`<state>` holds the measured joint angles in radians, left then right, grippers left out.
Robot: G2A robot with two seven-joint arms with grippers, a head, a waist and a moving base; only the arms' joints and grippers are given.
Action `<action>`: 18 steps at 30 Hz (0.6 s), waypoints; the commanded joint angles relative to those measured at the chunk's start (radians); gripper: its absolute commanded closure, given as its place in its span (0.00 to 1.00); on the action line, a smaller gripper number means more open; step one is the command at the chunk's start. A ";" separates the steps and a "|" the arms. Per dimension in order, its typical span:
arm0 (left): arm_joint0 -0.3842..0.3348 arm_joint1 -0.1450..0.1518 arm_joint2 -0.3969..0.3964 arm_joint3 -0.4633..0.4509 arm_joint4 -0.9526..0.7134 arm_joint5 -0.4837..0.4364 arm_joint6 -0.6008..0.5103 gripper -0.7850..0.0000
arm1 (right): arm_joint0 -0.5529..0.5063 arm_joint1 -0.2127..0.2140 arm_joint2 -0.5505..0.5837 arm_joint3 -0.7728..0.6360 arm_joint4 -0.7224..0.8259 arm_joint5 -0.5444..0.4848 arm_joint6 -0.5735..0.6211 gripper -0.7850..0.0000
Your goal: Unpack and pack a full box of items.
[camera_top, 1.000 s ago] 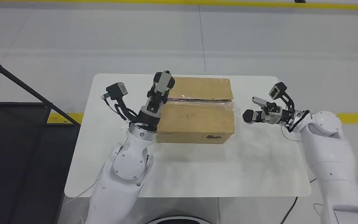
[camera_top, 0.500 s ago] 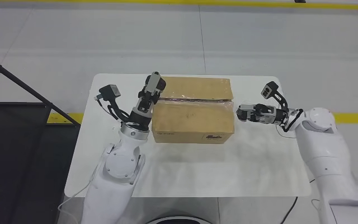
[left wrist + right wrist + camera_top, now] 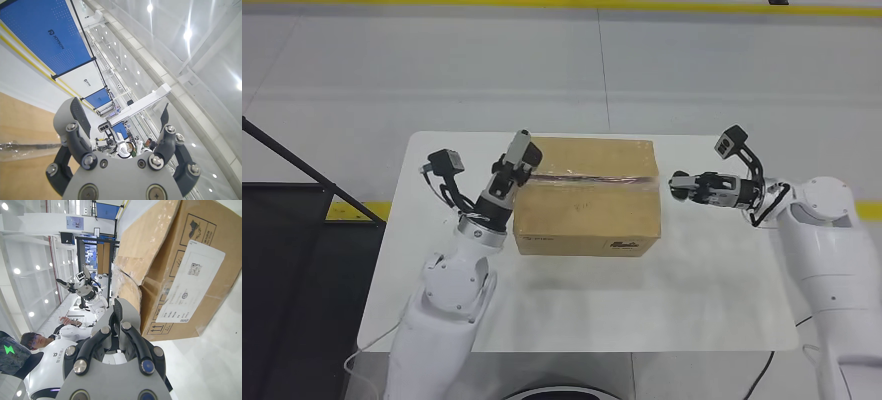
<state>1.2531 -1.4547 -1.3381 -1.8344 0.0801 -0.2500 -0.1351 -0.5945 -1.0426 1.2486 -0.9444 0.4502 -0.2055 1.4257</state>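
A brown cardboard box (image 3: 587, 205) stands on the white table (image 3: 572, 300), flaps down, with crinkled clear tape (image 3: 592, 178) along the top seam. My left gripper (image 3: 525, 150) is open above the box's left end beside the seam; in the left wrist view its fingers (image 3: 80, 115) are spread wide with nothing between them, box top (image 3: 22, 121) alongside. My right gripper (image 3: 676, 185) is shut and holds nothing, just off the box's right end at seam height. The right wrist view has its gripper (image 3: 116, 308) close to the torn flap edges (image 3: 140, 283) and a white label (image 3: 189, 281).
The table's front half and right side are bare white surface. A black frame (image 3: 282, 160) and dark floor mat stand off the table's left edge. A yellow floor line (image 3: 867, 210) runs behind the right arm.
My right gripper came in toward the box's right end, then rose to seam height. My left gripper shifted slightly left from over the box's corner. The box has not moved.
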 commanded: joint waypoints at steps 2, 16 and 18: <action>-0.009 0.003 -0.006 0.017 -0.022 0.018 -0.036 0.00 | 0.008 0.002 -0.002 -0.020 -0.017 -0.023 -0.007 1.00; -0.058 0.010 -0.009 0.107 -0.085 0.063 -0.128 0.00 | 0.000 0.007 0.029 -0.107 0.063 -0.127 -0.050 1.00; -0.067 0.012 -0.008 0.124 -0.081 0.073 -0.145 0.00 | -0.003 0.008 0.028 -0.124 0.054 -0.121 -0.069 1.00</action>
<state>1.1905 -1.4433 -1.3466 -1.7197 -0.0045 -0.1816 -0.2723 -0.5965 -1.0350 1.2776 -1.0614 0.5113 -0.3298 1.3661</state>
